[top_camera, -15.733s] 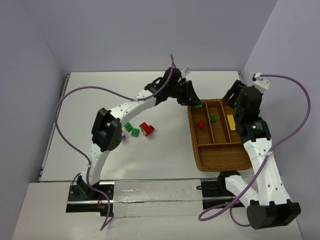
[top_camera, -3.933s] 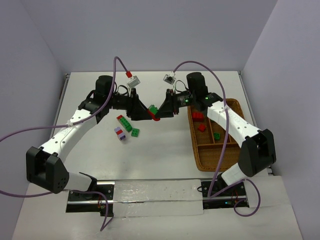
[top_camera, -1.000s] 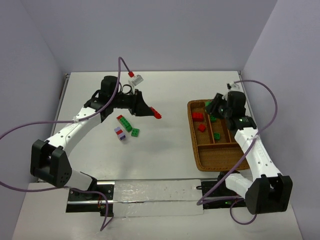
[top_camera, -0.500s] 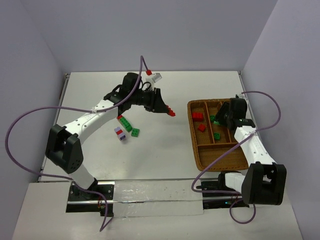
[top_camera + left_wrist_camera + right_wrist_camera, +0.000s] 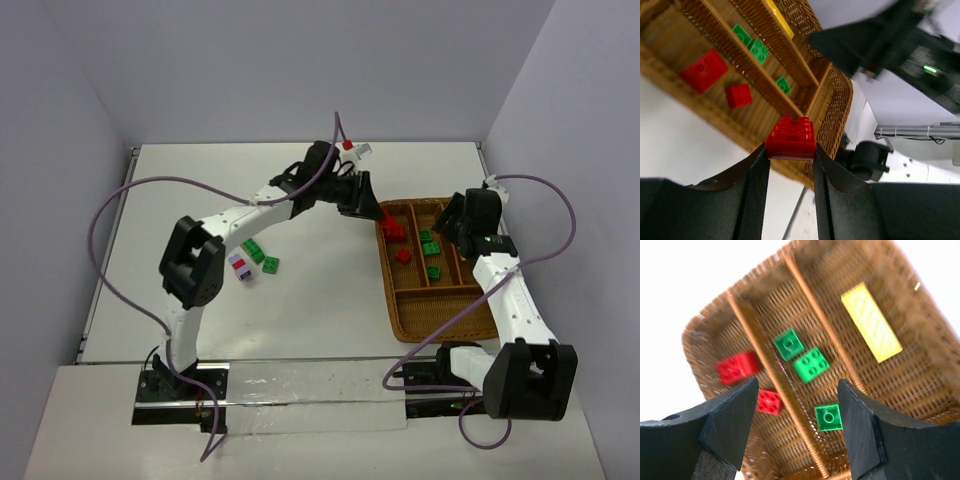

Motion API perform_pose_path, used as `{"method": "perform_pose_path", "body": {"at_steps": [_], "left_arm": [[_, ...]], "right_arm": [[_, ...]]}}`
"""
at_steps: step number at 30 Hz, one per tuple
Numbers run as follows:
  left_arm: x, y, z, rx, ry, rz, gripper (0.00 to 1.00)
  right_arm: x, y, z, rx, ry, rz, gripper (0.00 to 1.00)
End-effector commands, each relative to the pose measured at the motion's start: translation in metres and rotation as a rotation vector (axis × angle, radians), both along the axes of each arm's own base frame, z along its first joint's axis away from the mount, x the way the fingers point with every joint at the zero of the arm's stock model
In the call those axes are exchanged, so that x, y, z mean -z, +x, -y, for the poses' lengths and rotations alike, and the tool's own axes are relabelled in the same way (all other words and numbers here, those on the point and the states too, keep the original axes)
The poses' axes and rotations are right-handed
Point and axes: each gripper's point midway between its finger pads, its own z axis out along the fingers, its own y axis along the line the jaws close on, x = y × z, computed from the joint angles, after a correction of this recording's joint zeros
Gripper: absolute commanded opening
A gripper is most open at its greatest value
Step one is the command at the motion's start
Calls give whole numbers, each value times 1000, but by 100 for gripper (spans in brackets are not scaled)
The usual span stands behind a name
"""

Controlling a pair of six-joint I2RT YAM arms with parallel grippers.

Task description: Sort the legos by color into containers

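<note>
The left fingers (image 5: 757, 190) clamp a red lego (image 5: 790, 138) just over the wicker tray's (image 5: 440, 318) left rim. The right fingers (image 5: 730, 415) hang open and empty above the tray. Inside it, two red legos (image 5: 737, 367) share the left compartment, three green legos (image 5: 811, 365) lie in the middle one, and a yellow lego (image 5: 871, 328) lies in the right one. Loose green legos (image 5: 270, 264) and a purple-white lego (image 5: 239, 266) lie on the table (image 5: 320, 300), well apart from the tray.

Lab: robot arms (image 5: 250, 212) bolted to walled table (image 5: 320, 300).

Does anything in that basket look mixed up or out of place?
Nothing stands out. In the tray, red bricks share one compartment, green bricks the middle one, the yellow brick its own.
</note>
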Motion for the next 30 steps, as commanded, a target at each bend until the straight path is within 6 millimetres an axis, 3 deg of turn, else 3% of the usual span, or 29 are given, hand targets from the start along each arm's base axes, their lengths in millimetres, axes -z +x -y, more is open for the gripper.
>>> {"method": "perform_pose_path", "body": {"at_steps": [1,4,5,10,11,16,18,19,22,24,26,28,30], "left_arm": [[10,6,48,16,-47,-61,0],[26,-3,69,70,-63,-109,2],[31,-2,72,72,-61,-127,9],[45,5,73,25,-28,-127,56],[42,6,73,21,-28,-118,73],[39,8,69,12,-7,-94,88],[27,4,66,20,-10,-85,89],[12,-2,62,42,-21,-68,89],[-19,-14,45,46,-31,-3,92],[-22,-13,21,-13,41,80,94],[-40,-2,-12,-140,129,166,98],[-37,5,-44,-230,227,223,99],[-36,21,-93,-389,352,274,99]], "right_arm": [[-68,1,11,91,-35,159,72],[-83,-7,14,122,-34,203,72],[-85,-9,14,128,-32,214,72],[-89,-13,12,117,-26,231,72],[-88,-13,11,114,-24,226,72],[-88,-9,8,101,-13,225,72],[-90,-7,2,56,-8,223,72],[-96,-5,-1,39,-7,229,72],[-106,-3,-10,8,-26,231,73],[-119,-1,-24,-41,-50,250,74],[-128,2,-36,-77,-65,268,75],[-141,5,-55,-123,-106,297,76],[-149,7,-91,-193,-156,327,98]]}}
